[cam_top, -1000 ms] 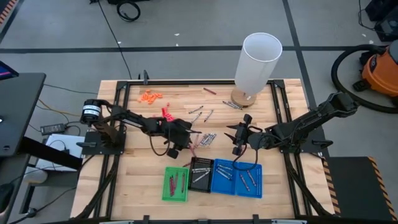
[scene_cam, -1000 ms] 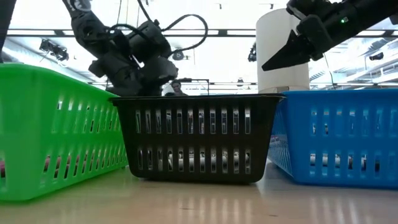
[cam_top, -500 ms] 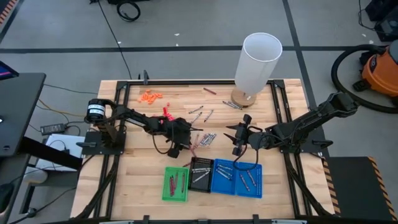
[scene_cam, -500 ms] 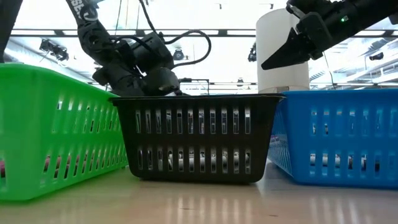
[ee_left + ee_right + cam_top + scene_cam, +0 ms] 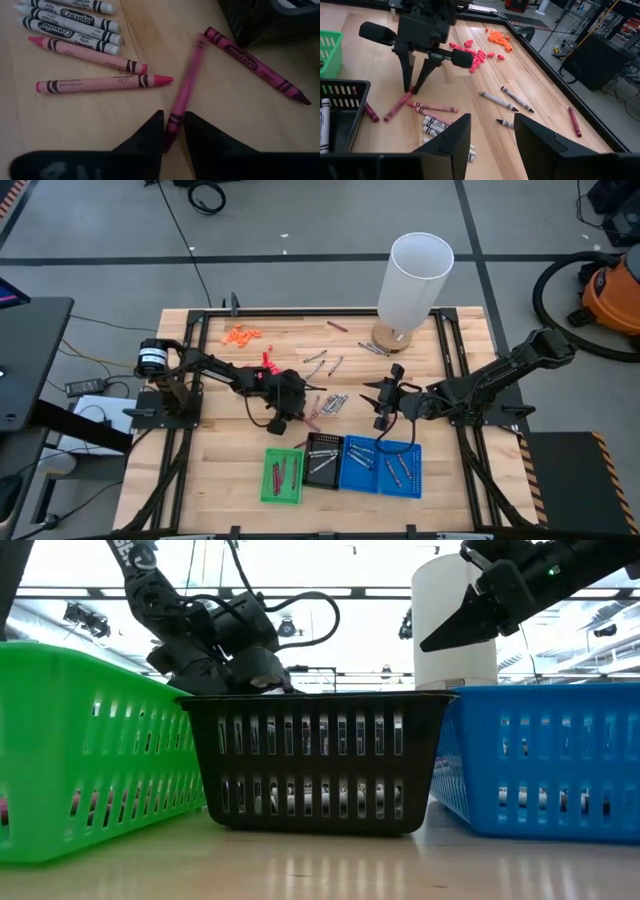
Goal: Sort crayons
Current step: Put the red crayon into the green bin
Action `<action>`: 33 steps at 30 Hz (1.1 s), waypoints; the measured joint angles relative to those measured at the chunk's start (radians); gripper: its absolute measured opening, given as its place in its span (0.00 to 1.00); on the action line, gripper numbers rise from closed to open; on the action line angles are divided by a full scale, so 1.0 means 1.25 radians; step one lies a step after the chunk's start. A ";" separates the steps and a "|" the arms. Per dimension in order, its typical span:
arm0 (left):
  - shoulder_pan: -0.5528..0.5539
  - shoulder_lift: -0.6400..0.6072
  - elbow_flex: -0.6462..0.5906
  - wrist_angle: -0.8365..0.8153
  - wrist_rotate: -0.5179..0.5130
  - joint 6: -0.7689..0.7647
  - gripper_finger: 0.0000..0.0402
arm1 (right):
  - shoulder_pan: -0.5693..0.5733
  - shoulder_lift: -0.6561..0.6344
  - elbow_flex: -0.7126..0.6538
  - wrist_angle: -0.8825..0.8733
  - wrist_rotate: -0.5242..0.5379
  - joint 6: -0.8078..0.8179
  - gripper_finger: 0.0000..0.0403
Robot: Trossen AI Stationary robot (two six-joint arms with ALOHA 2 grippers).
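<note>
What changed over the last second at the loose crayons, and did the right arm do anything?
The left gripper came down onto the table beside the black tray and closed its fingers onto the end of a pink crayon, which still lies on the wood. The right gripper kept hovering part open over the wood behind the blue tray. Trays and other crayons lie unmoved.

Lighting's pretty even from overhead, bright with soft shadows on the wooden table. The low view is heavily backlit by ceiling lights, so the arms read as silhouettes. In the left wrist view, the magenta crayon between the left gripper fingers smears with motion blur; those fingers are out of focus.
</note>
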 joint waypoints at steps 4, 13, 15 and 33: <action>-0.001 0.000 -0.001 -0.003 -0.007 -0.008 0.08 | 0.000 0.000 0.000 0.003 0.000 0.002 0.39; -0.016 -0.031 -0.004 -0.023 -0.049 -0.014 0.03 | 0.000 0.000 0.000 0.003 0.000 0.009 0.39; -0.023 -0.056 -0.007 -0.047 -0.056 -0.016 0.03 | 0.000 0.000 0.000 0.003 0.000 0.009 0.39; -0.130 -0.216 -0.005 -0.019 -0.338 -0.061 0.03 | -0.002 0.000 0.000 0.075 0.000 0.018 0.39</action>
